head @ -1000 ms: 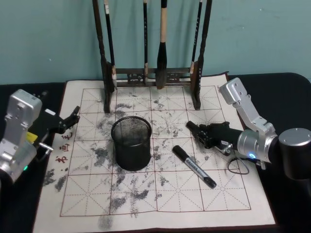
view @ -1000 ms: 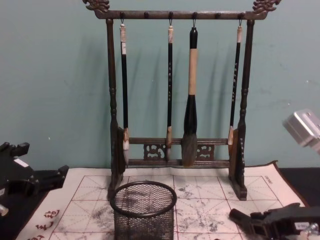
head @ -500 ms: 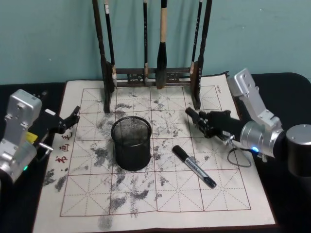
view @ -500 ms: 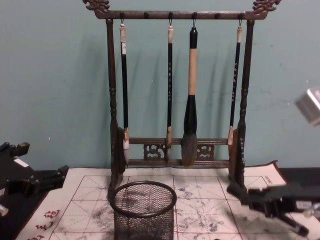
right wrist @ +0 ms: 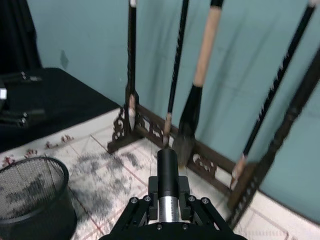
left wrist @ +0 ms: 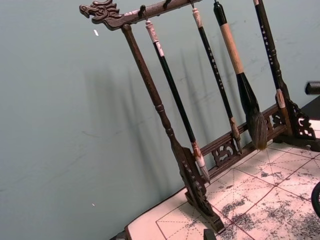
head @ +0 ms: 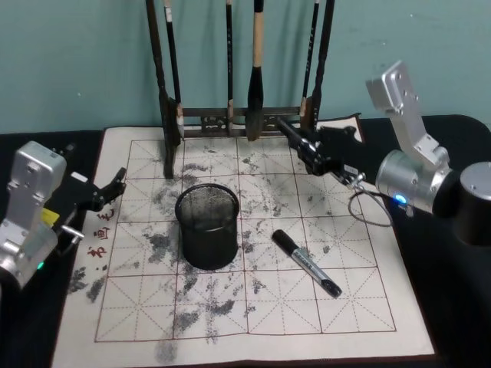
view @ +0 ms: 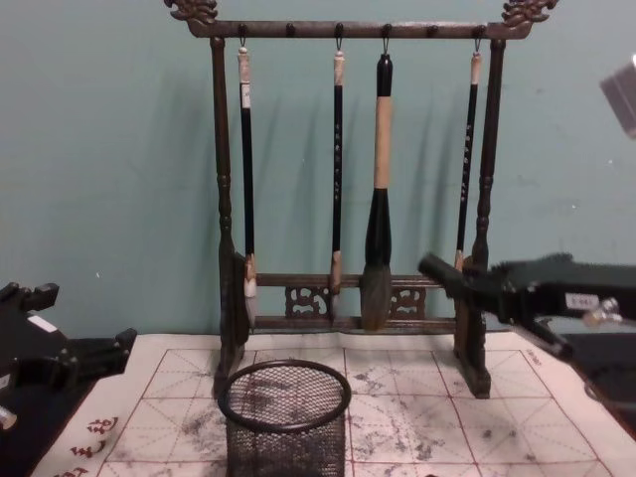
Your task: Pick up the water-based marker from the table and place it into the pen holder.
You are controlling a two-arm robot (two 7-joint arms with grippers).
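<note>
My right gripper (head: 311, 152) hangs above the back right of the mat, shut on a water-based marker (right wrist: 167, 172) with a black cap and silver barrel. The cap end (head: 287, 129) points towards the brush rack; in the chest view the marker (view: 440, 269) sticks out to the left of the gripper (view: 489, 288). The pen holder (head: 207, 226), a black wire-mesh cup, stands upright on the mat's middle, lower and to the left of that gripper (right wrist: 167, 204). A second black marker (head: 306, 263) lies flat on the mat right of the holder. My left gripper (head: 107, 192) rests open at the mat's left edge.
A tall dark wooden brush rack (head: 165, 92) with several hanging brushes stands along the back of the mat, close in front of the held marker's tip. The ink-stained grid mat (head: 253, 314) covers a black table. A loose cable (head: 368, 211) hangs under the right wrist.
My right gripper has risen from low over the mat and moved back towards the brush rack, carrying the marker. The left arm, the pen holder and the lying marker have not moved.
</note>
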